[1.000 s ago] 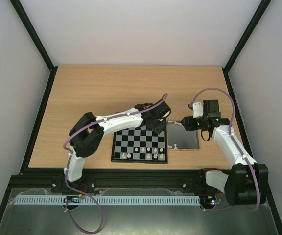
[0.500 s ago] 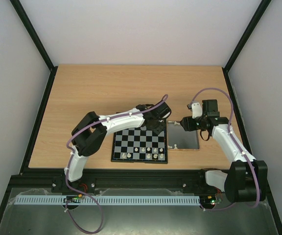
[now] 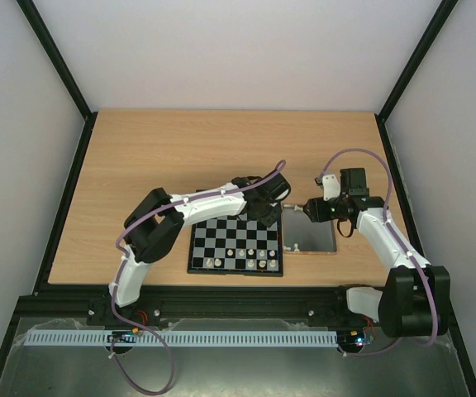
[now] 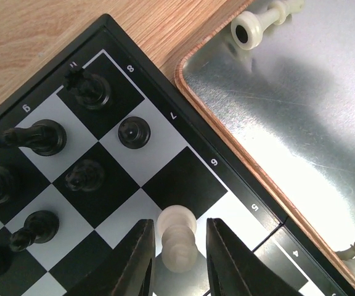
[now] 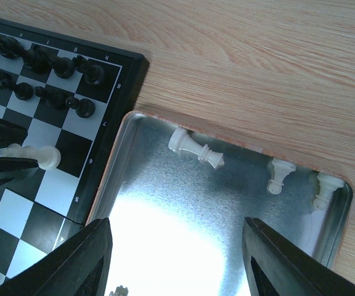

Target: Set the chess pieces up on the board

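Narrower than before, the left gripper (image 4: 181, 225) flanks, not quite pinching, a cream-white chess piece (image 4: 176, 248) standing upright between its jaws.

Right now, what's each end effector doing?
Left end effector: around a white chess piece, grip cannot be told.
Right end effector: open, empty, above the tray.

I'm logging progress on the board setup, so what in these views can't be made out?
Left wrist view: whether the left gripper touches the white piece between its fingers; the contact is hidden by the fingers.
Top view: the board's far right corner, covered by the left arm; piece types too small.
Right wrist view: a second piece in the tray, cut off by the bottom edge.
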You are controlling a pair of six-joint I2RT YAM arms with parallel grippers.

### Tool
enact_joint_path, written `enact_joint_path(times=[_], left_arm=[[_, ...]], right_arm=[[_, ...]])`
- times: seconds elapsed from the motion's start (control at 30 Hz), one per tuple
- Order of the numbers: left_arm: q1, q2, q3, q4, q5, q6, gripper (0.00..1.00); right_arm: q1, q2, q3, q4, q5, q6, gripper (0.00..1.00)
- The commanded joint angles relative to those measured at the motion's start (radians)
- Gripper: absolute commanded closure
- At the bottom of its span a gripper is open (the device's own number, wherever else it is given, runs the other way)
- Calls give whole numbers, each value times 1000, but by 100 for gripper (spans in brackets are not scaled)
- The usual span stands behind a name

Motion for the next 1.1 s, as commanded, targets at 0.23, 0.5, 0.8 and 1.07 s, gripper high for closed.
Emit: enact_joint_path(times=[0.23, 0.5, 0.8, 1.07], left_arm=[[-5, 24, 43, -13, 26, 20, 82], [-5, -55, 42, -46, 4, 23, 87], [-5, -313, -136, -87, 10, 15, 87], [-69, -541, -392, -92, 23, 1, 86]], right_arm=[[-4, 13, 24, -43, -25, -10, 42], [-4, 21, 25, -45, -25, -13, 42], [-4, 23, 25, -46, -31, -16, 42], [-4, 32, 25, -46, -38, -22, 42]])
